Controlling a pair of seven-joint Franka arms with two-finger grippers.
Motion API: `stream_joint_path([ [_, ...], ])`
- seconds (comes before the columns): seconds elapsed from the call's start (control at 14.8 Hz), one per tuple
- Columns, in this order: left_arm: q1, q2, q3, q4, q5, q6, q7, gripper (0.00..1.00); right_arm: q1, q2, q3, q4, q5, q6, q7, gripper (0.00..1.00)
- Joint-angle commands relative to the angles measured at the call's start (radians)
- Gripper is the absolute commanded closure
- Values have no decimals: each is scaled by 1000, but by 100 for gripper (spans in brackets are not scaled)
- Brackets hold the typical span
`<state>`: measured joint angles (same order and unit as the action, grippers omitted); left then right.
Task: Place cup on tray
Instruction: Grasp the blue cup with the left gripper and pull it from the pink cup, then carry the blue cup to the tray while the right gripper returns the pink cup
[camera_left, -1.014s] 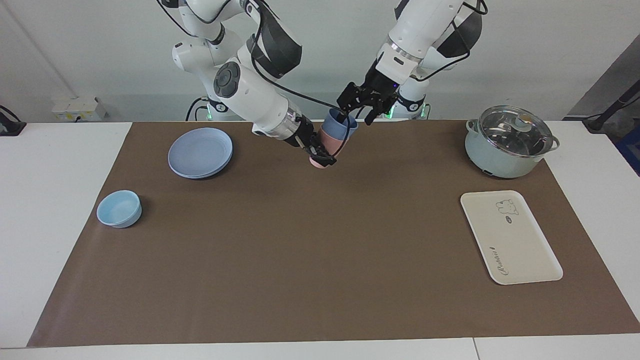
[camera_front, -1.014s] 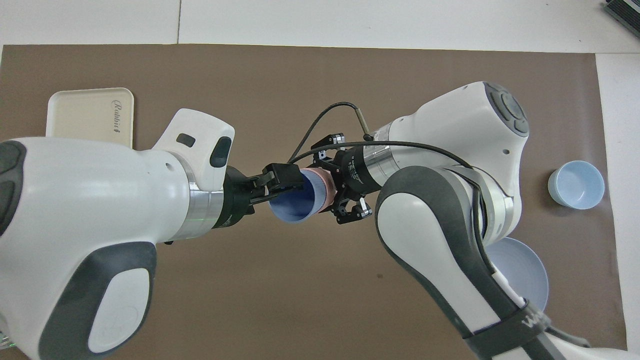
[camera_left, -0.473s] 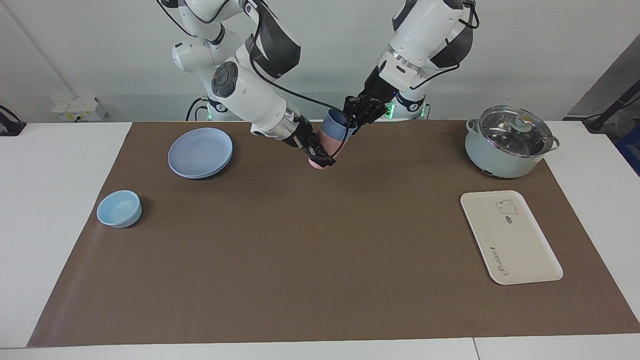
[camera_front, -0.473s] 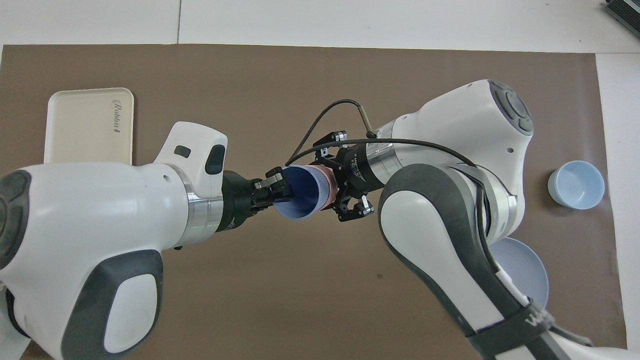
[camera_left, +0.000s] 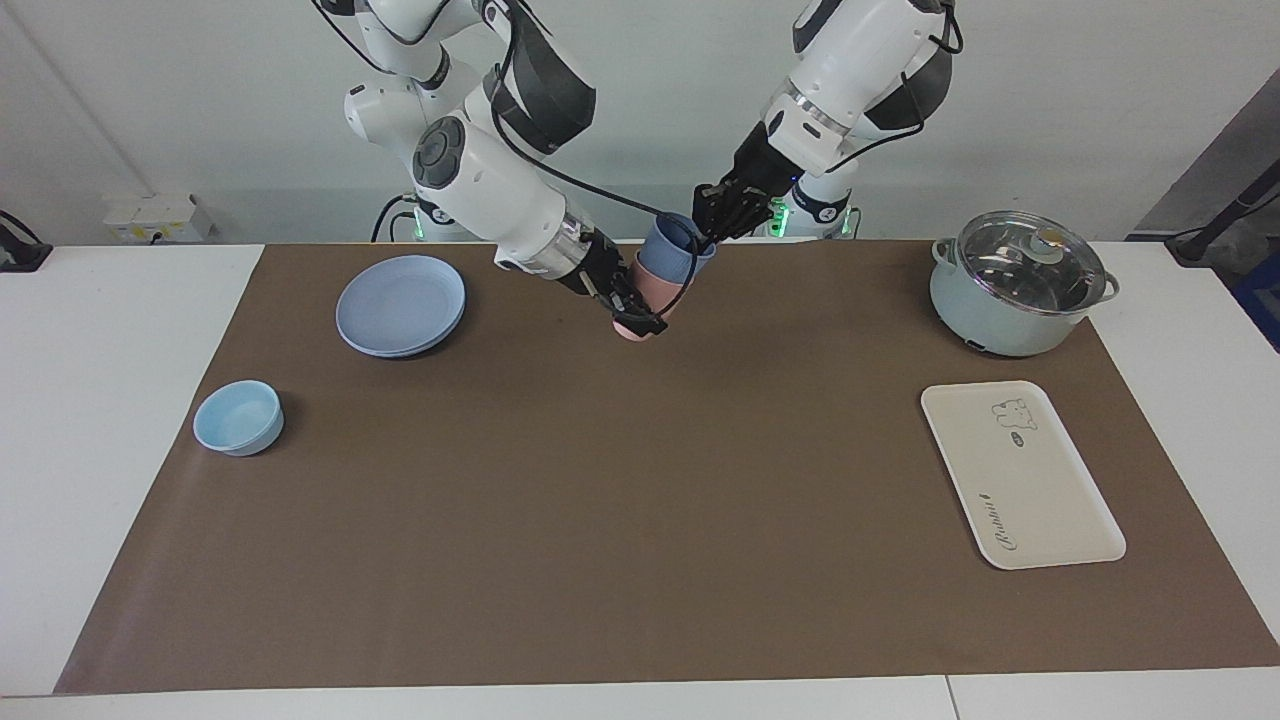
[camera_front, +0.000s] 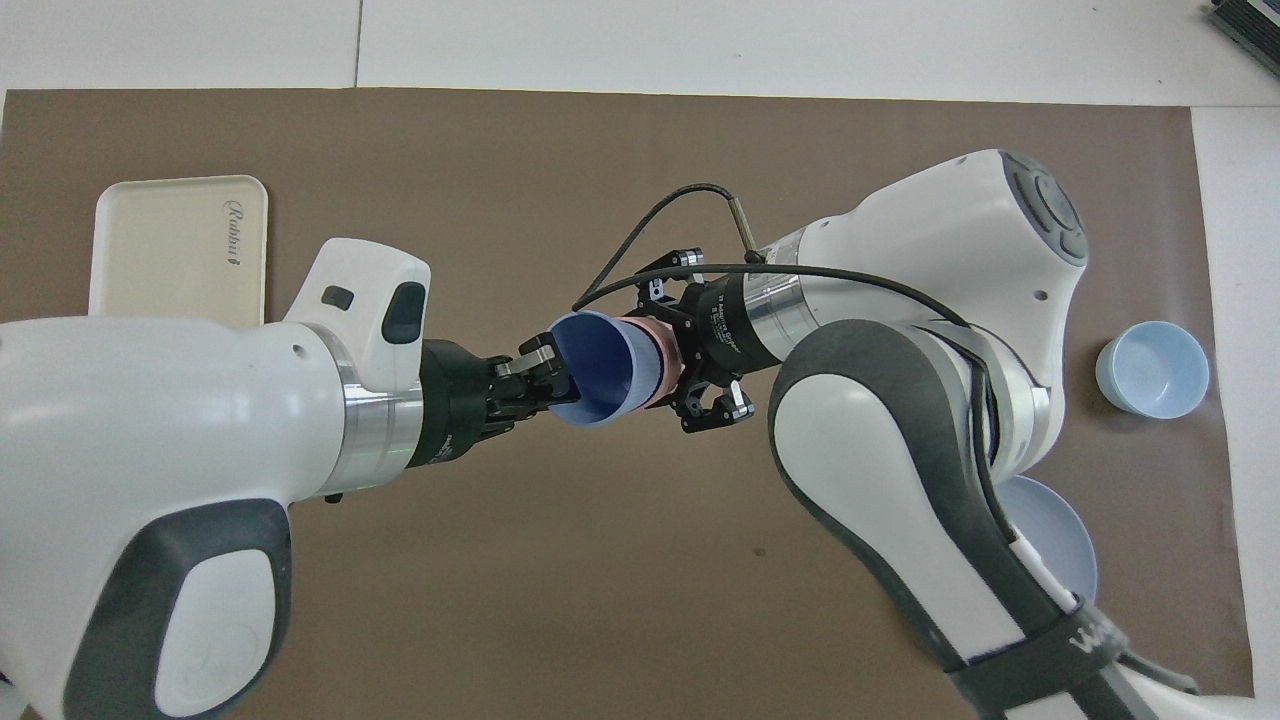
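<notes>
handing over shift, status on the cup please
Left gripper shut on blue cup rim. Right gripper shut on pink cup, blue nested inside, both in the air. Tray bare, path unobstructed.

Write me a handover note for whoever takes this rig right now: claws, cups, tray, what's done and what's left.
Left claw: shut on the rim of the periwinkle-blue ribbed plastic cup, up over the brown mat.
Right claw: shut on the pink plastic cup, in which the blue one is nested; the pair is tilted.
Cream-white rectangular tray: at the left arm's end of the table, nothing on it, next to the lidded pot.
Done: both cups gripped.
Left: pull the blue cup out, carry it over, set it on the tray.
</notes>
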<state>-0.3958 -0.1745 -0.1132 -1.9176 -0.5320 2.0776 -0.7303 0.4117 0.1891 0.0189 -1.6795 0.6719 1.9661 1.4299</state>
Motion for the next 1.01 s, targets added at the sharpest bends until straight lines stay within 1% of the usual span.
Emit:
stream_joint_path([
  [0.0,79,-20,14,78,-39,-158,6,100,-10,-22,0,-9,-3,-13,17,100],
  [0.14,139,-23,17,129,-37,-253,11,100,-13,-28,-1,-9,-2,-15,17,100],
  [0.34,234,-26,12,137,-10,-324,54,100,-34,-28,-1,-11,12,-15,15,100],
  [0.47,284,-51,9,94,90,-330,150,100,-69,-27,-2,-17,58,-6,15,100],
  [0.68,333,-43,10,33,209,-294,280,100,-158,-22,-2,-57,92,-6,7,100],
  [0.74,363,-34,10,11,245,-274,340,100,-187,-13,-2,-65,130,-6,7,100],
  [0.81,402,4,10,6,262,-248,403,100,-218,12,-2,-68,167,-7,12,100],
  [0.88,416,47,10,14,289,-220,452,100,-244,27,-2,-75,175,-6,7,100],
  [0.95,434,90,10,28,346,-200,480,100,-261,36,-2,-86,181,-3,-3,100],
])
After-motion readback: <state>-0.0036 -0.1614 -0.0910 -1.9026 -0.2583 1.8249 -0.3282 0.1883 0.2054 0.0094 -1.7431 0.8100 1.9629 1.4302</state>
